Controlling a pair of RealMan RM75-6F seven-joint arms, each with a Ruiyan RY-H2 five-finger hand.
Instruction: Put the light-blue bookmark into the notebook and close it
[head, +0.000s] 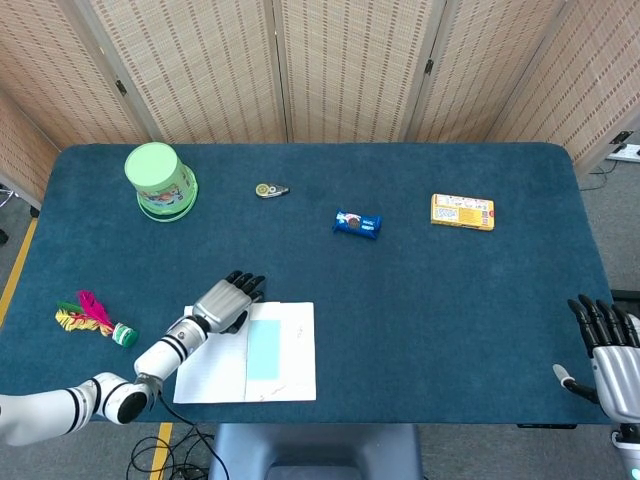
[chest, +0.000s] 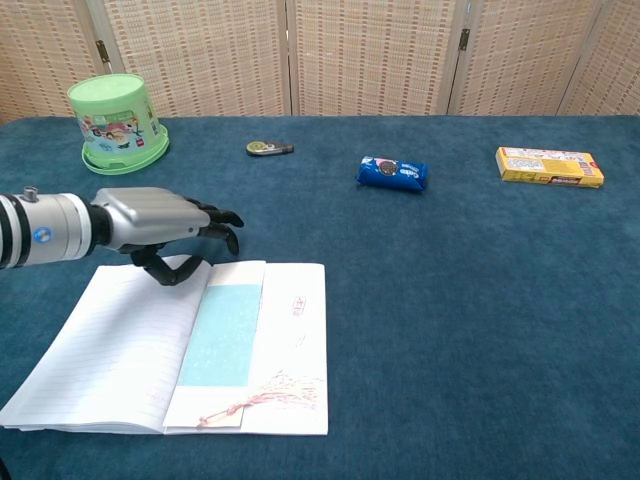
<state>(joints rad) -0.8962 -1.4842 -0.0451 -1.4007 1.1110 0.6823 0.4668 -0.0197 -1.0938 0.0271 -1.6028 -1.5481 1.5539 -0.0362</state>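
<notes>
The notebook (head: 290, 340) (chest: 110, 350) lies open near the table's front edge. A light-blue bookmark (head: 263, 348) (chest: 222, 333) rests flat along its middle, a red tassel trailing at its near end. My left hand (head: 225, 301) (chest: 160, 228) hovers low over the far edge of the notebook's left page, fingers apart and holding nothing. Whether it touches the page, I cannot tell. My right hand (head: 610, 352) stays at the front right corner, fingers spread and empty; the chest view does not show it.
A green cup (head: 159, 181) (chest: 116, 121) stands upside down at the back left. A small round item (head: 270, 190), a blue snack packet (head: 357, 223) (chest: 392, 172) and a yellow box (head: 462, 212) (chest: 549, 166) lie across the back. A feathered shuttlecock (head: 93, 318) lies front left.
</notes>
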